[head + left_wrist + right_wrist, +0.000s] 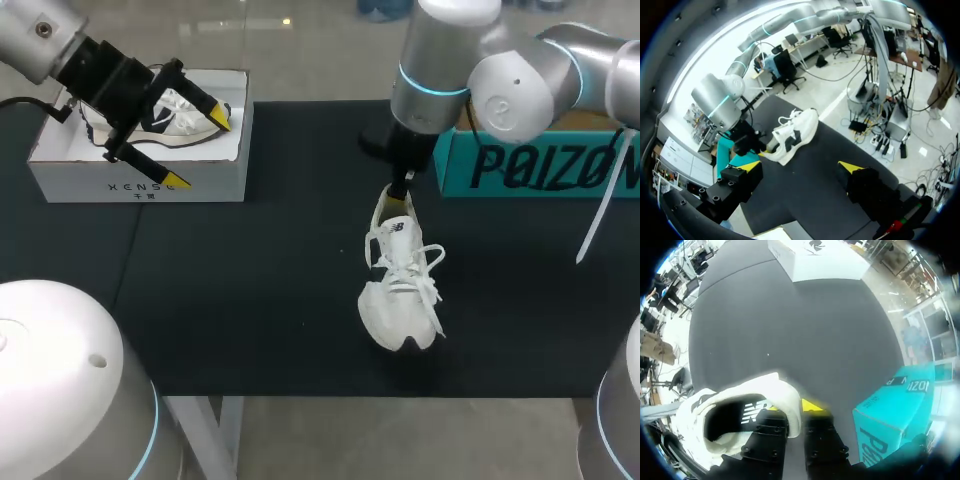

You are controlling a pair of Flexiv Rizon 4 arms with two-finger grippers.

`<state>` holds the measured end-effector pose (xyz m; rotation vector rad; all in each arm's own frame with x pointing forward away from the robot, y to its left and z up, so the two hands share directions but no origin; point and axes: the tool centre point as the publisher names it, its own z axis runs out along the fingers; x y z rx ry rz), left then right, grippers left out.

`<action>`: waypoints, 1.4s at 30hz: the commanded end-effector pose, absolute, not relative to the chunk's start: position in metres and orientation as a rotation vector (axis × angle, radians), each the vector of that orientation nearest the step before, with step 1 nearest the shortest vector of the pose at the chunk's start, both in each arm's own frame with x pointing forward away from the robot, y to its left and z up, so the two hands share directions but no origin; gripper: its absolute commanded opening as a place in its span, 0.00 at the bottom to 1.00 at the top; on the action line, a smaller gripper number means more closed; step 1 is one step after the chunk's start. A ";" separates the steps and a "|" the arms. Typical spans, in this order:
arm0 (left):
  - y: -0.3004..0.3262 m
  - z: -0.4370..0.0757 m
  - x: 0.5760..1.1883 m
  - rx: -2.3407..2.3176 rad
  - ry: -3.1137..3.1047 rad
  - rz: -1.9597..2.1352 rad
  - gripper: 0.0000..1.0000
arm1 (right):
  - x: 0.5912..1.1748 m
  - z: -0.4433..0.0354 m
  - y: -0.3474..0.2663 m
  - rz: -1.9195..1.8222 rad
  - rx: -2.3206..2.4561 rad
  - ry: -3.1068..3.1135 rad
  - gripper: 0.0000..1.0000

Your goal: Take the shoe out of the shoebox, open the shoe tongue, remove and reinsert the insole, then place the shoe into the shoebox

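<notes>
Your right gripper (400, 186) (792, 410) is clamping the heel collar of the white shoe (400, 290) (792, 135) (782, 395), one finger inside and one outside. The shoe is being held up mid-table over the black mat (250, 280), toe pointing near, with a dark logo showing on its side. Your left gripper (200, 150) (800, 167) is hovering over the white shoebox (140, 180) (815, 260) at far left, fingers spread and holding nothing. A second shoe (180, 110) is lying inside that box, which is carrying small print on its front. The teal box (530, 165) (895, 410) at far right is showing large dark lettering.
</notes>
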<state>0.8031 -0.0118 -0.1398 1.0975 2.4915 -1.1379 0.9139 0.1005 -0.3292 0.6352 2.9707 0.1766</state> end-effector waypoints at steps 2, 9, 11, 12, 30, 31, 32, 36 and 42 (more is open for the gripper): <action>-0.012 -0.139 0.803 1.099 2.495 -1.132 1.00 | 0.897 -0.254 0.097 0.150 0.754 2.785 0.00; -0.012 -0.139 0.803 1.099 2.495 -1.132 1.00 | 0.923 -0.189 0.085 0.232 0.869 2.618 0.00; -0.012 -0.139 0.803 1.099 2.495 -1.132 1.00 | 0.937 -0.174 0.077 0.248 0.905 2.588 0.00; -0.012 -0.139 0.803 1.099 2.495 -1.132 1.00 | 0.946 -0.167 0.071 0.250 0.931 2.565 0.00; -0.012 -0.139 0.803 1.099 2.495 -1.132 1.00 | 0.975 -0.151 0.050 0.234 1.062 2.526 0.00; -0.012 -0.139 0.803 1.099 2.495 -1.132 1.00 | 0.975 -0.151 0.050 0.234 1.062 2.526 0.00; -0.012 -0.139 0.803 1.099 2.495 -1.132 1.00 | 0.975 -0.151 0.050 0.234 1.062 2.526 0.00; -0.012 -0.139 0.803 1.099 2.495 -1.132 1.00 | 0.975 -0.151 0.050 0.234 1.062 2.526 0.00; -0.012 -0.139 0.803 1.099 2.495 -1.132 1.00 | 1.004 -0.137 0.036 0.280 1.170 2.520 0.00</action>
